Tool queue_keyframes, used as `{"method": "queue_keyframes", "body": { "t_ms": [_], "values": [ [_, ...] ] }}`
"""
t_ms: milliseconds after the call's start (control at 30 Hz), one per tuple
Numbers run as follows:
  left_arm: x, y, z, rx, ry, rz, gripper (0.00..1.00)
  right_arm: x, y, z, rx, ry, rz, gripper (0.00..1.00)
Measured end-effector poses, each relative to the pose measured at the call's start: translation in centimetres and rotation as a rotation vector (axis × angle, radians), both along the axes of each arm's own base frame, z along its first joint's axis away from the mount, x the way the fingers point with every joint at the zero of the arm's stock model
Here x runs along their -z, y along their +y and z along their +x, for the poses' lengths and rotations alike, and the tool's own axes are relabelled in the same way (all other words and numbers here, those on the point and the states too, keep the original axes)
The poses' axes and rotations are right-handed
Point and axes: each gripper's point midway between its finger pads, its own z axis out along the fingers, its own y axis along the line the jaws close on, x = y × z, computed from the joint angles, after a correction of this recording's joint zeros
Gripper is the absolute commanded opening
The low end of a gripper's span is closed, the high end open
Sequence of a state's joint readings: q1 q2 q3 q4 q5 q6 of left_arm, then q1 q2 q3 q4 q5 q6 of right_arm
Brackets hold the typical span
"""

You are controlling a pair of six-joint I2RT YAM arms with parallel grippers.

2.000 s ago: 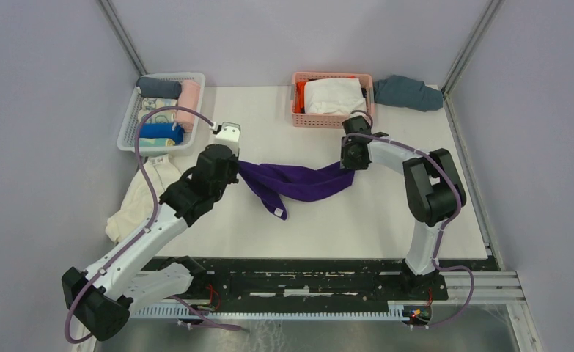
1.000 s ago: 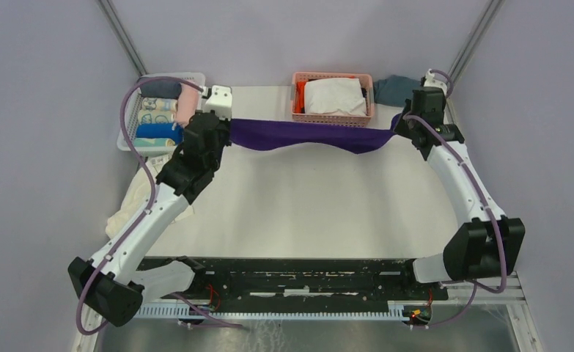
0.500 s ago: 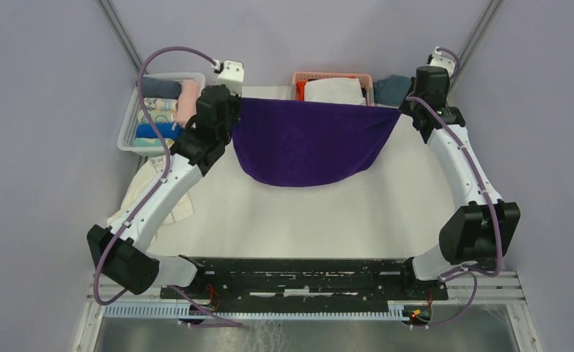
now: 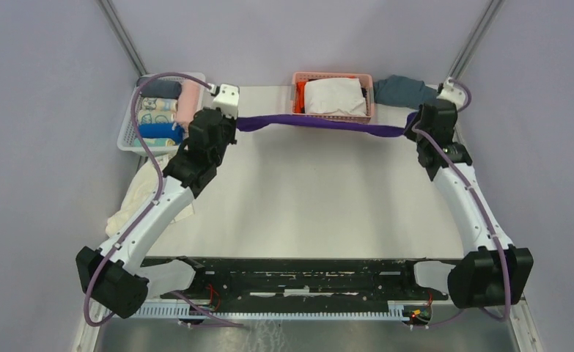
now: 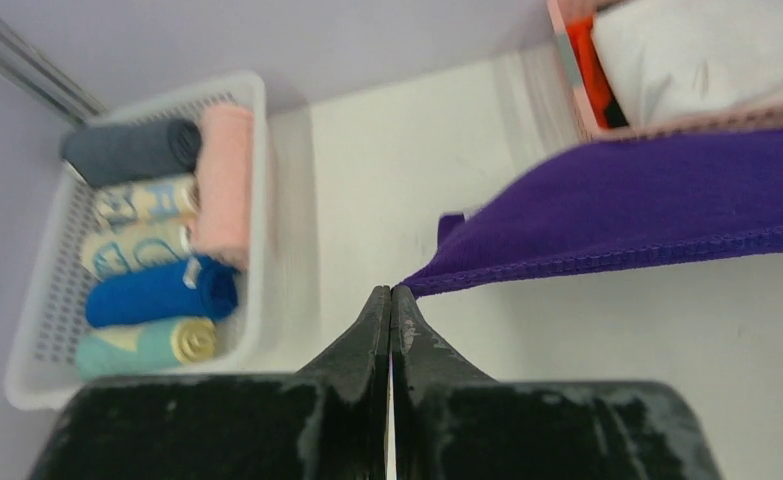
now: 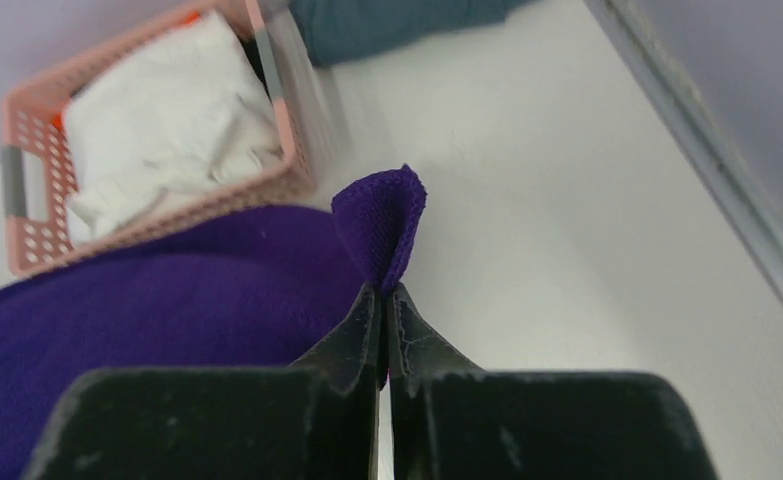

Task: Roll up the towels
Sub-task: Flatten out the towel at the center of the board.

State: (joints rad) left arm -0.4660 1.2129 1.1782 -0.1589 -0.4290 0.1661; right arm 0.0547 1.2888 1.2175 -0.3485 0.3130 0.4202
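Left gripper (image 5: 391, 290): shut to a thin line on the left corner of the purple towel (image 4: 320, 126). Only the tip of the hem sits between the jaws.
Right gripper (image 6: 387, 288): pinched on the right corner, with a small fold of cloth standing above the tips.
Purple towel: it hangs in the air as a narrow band across the far side of the table (image 4: 306, 198), running left to right in front of the pink basket (image 4: 333, 75). From above you cannot tell whether it touches the basket's near rim.
Cream towel (image 4: 141, 199): crumpled at the table's left edge, partly under the left arm, not yet rolled.
Risk, corner slip: your left hold is very shallow. Any extra pull outward could draw the hem free and drop that end.
Risk, basket snag: if you bring the towel down where it is, it may drape over the basket or drag it. Bring it toward the near side first.
Risk, bad lay: the towel shows as a thin strip, so it is probably bunched or hanging edge-on. Lowered like that it would land creased, and the roll would come out lopsided.
Risk, stray cloth: the teal-grey cloth (image 4: 405, 89) lies just beside your right gripper. A low sweep there could catch it.
Risk, uneven descent: one arm dropping ahead of the other would skew the towel on the table.
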Motion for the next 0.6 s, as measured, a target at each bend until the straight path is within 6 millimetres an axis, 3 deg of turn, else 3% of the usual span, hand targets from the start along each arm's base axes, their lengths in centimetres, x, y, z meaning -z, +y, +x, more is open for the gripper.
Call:
{"method": "queue_keyframes", "body": {
  "t_ms": [100,233,300,367,467,600],
  "values": [
    [4.8,-0.2,-2.0,0.029,0.100,-0.036,0.03,5.0,0.2,-2.9,0.016,0.066,0.053,0.10],
    [13.8,-0.4,-5.7,0.040,0.315,-0.123,0.06,13.5,0.5,-7.2,0.054,0.225,0.123,0.16],
    [17.6,-0.2,-7.8,0.023,0.419,-0.165,0.15,17.5,0.8,-10.0,0.076,0.319,0.163,0.25],
    [20.6,0.2,-10.2,-0.009,0.512,-0.210,0.28,19.9,0.9,-12.4,0.095,0.374,0.192,0.37],
    [22.1,0.5,-12.6,-0.062,0.582,-0.298,0.40,21.3,0.9,-15.4,0.129,0.409,0.223,0.50],
    [21.2,0.5,-14.3,-0.093,0.572,-0.424,0.46,20.4,0.9,-17.4,0.148,0.383,0.253,0.62]
  ]
}}
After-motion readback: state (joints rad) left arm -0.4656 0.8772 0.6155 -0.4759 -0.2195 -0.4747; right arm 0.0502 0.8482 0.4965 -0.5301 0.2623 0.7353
